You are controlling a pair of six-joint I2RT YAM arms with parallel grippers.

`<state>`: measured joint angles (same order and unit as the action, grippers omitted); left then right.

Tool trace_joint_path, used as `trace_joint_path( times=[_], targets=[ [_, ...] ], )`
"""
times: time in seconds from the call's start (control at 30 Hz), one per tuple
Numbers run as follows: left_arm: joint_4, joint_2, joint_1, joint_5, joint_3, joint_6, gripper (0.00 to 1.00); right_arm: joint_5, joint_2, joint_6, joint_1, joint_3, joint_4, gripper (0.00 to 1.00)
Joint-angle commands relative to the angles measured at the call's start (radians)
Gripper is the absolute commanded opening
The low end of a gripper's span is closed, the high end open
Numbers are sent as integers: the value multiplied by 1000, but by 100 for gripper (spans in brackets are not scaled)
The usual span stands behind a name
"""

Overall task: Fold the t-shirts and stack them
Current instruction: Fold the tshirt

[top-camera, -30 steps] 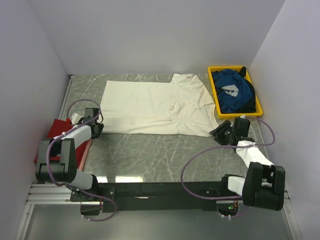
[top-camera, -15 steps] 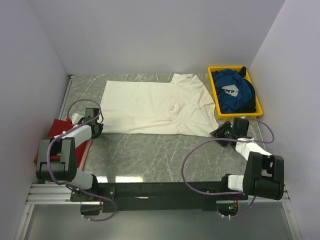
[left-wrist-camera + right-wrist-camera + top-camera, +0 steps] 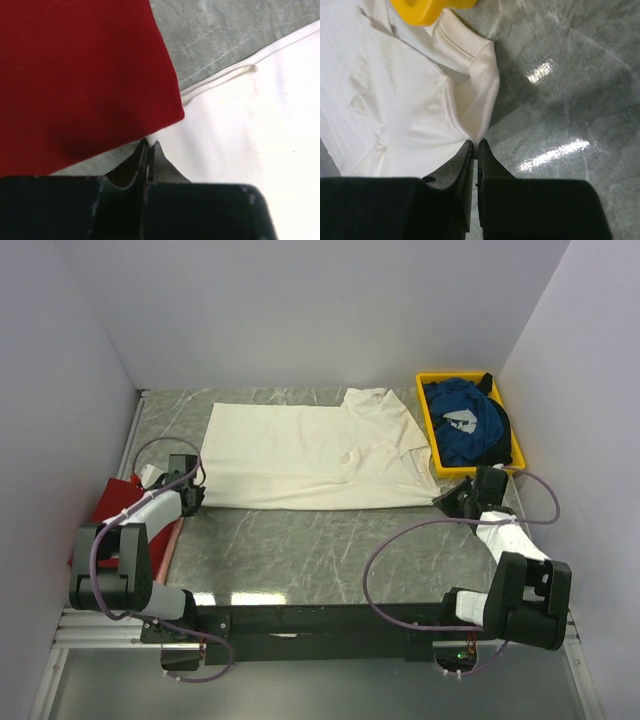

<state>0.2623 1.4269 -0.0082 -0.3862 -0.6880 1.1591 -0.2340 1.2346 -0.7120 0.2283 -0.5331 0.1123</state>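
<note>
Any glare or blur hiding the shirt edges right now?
Right wrist: glare patches on the table, white shirt sharp. Left wrist: the white shirt is washed out, red shirt edge crisp. Top view: sharp, soft shadows, bright reflection at the table's near edge.

Cream tee (image 3: 300,455) lies flat mid-table, hem toward 9 o'clock, sleeves toward 3. Red tee (image 3: 118,492) sits at 8 o'clock, probably folded, mostly hidden. Blue tee (image 3: 468,428), white print up, is bunched in the yellow tray (image 3: 450,375) at 2.
</note>
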Motion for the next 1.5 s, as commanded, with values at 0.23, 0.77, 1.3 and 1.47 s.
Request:
trace_joint_path(
  times=[0.23,0.77,1.3,1.47],
  targets=[
    [113,-137,5,-63,13,13,1,-25,-176,48,103,16,134,0],
    [305,-422,4,-82,192,177,1,-149,-498,52,250,146,374,0],
    [316,-651,4,16,130,48,75,-217,-555,105,226,47,391,82],
    [235,-490,5,70,-30,-33,69,-85,-431,52,2,-73,270,82]
  ],
)
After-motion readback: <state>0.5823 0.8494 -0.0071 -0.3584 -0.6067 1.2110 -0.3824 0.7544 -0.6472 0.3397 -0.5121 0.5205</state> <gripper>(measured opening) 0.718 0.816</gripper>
